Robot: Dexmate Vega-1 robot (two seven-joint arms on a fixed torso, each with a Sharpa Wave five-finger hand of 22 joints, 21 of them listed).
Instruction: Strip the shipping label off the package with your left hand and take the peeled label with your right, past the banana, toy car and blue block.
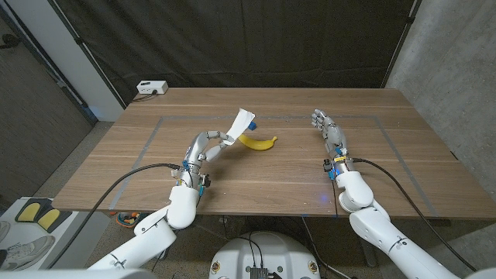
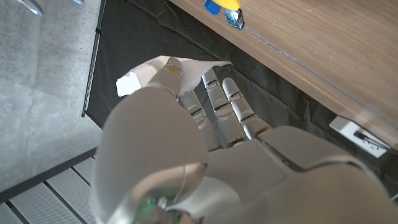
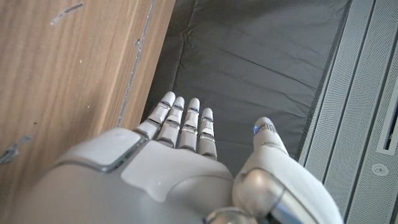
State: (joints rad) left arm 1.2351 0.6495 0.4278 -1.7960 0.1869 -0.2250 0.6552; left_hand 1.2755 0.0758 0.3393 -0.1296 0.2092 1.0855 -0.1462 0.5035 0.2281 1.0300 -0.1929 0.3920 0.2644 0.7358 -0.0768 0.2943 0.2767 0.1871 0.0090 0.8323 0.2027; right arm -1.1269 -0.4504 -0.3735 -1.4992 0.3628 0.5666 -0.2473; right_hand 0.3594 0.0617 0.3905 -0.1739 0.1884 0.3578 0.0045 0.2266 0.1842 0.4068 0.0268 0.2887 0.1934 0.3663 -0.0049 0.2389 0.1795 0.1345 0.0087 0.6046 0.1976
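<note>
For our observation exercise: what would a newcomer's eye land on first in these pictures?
Most striking is the white label held up above the table by the left robot hand, near the table's middle. Just beyond it lies a yellow banana. To the right, the right robot hand waits with fingers apart, holding nothing.

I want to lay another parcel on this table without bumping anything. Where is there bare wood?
Bare wood lies between the banana and the right hand, and along the far edge of the table. The near left is crowded: the left hand holds up a white label right beside the banana, where small blue items also sit.
</note>
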